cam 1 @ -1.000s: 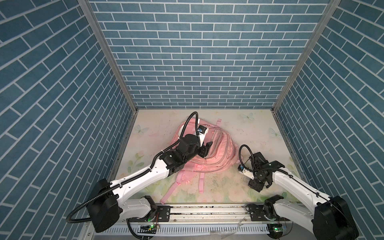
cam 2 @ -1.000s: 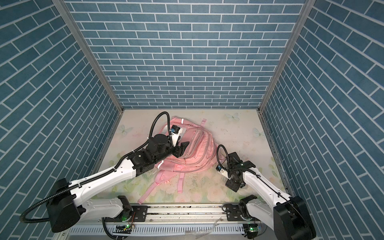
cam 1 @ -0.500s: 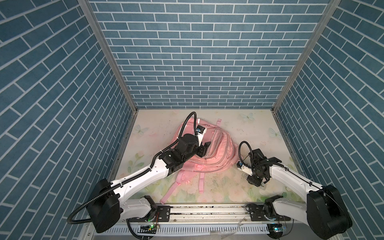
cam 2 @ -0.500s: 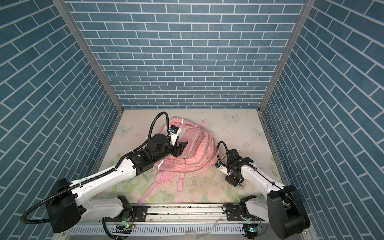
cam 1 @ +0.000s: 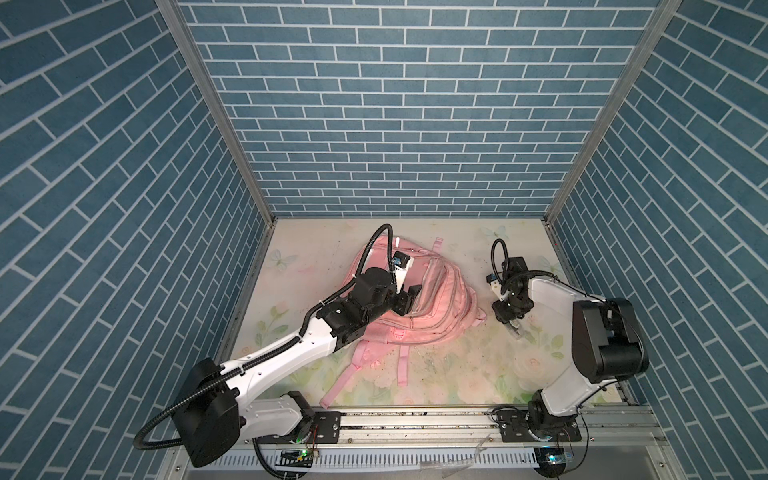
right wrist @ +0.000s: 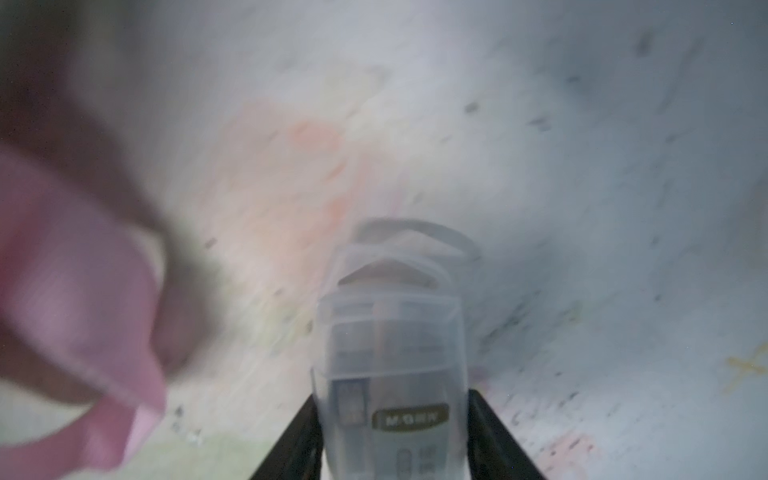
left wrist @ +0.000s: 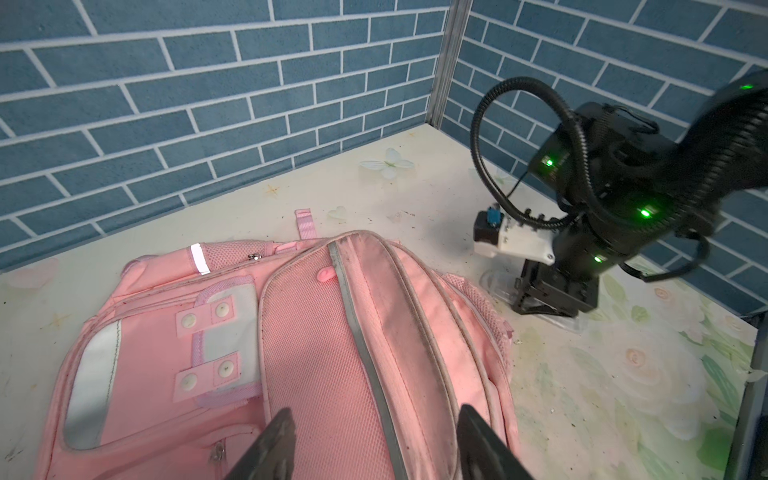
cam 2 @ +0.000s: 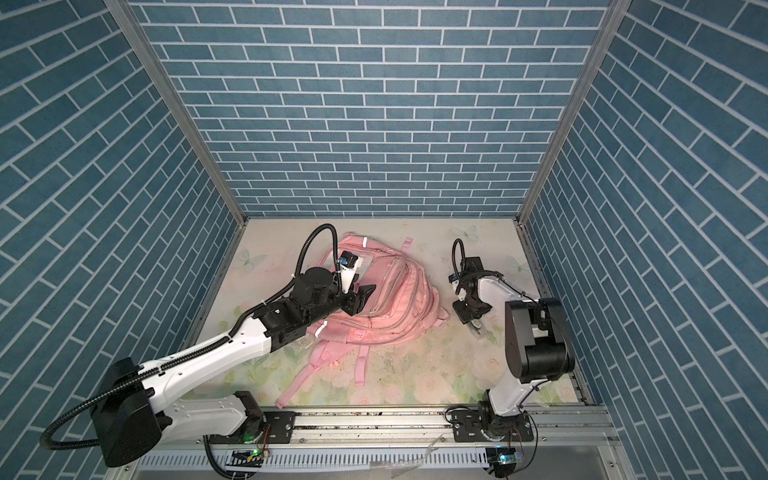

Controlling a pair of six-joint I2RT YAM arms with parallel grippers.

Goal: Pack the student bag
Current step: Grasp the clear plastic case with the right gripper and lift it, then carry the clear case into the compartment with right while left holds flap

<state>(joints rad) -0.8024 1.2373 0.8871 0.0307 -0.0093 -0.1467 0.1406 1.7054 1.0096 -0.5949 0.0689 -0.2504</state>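
A soft pink fabric student bag (cam 1: 440,303), mesh-panelled, lies flat beneath the left claw (left wrist: 376,411), jaws spread wide. Beside it, the right claw (right wrist: 390,395) pinches a clear rounded plastic case (right wrist: 390,332).

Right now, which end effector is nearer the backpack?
Left. The left end effector sits right over the backpack, jaws apart. The right end effector is off to the side above the table, with a clear case between its jaws.
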